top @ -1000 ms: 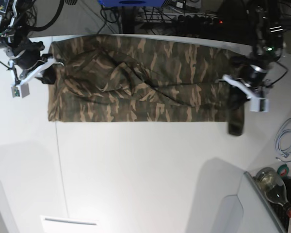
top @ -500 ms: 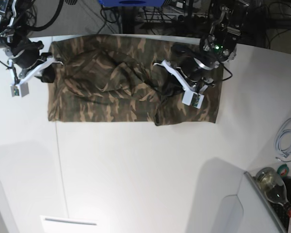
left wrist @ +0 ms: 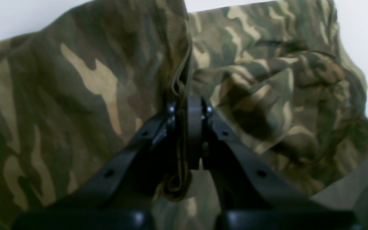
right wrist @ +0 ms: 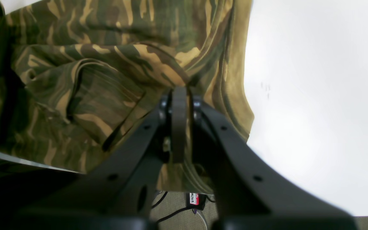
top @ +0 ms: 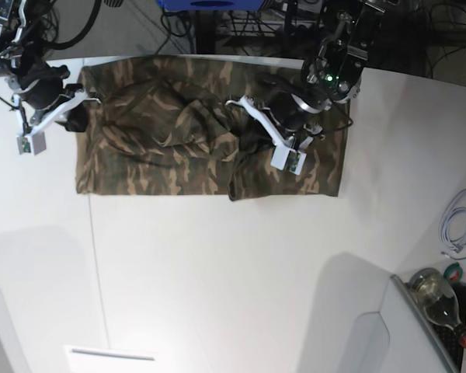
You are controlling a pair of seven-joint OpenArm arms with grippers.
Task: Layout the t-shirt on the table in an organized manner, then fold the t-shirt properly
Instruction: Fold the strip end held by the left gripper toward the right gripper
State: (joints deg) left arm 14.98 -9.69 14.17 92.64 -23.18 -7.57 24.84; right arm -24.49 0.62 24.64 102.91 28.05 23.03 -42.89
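Base view: camouflage-print cloth t-shirt (top: 163, 140) lies along the far edge of the white table (top: 233, 280), its right portion folded over toward the middle. Left pincer (top: 283, 155) sits over that fold; right pincer (top: 70, 116) is at the shirt's other end.

Left wrist view: left pincer (left wrist: 187, 111) pinches a bunched shirt edge.

Right wrist view: right pincer (right wrist: 179, 95) hovers empty over shirt fabric near the table edge.

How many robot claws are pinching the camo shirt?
1. The left gripper pinches the t-shirt near the middle, folding an end over. The right gripper hovers empty over its other end by the table edge.
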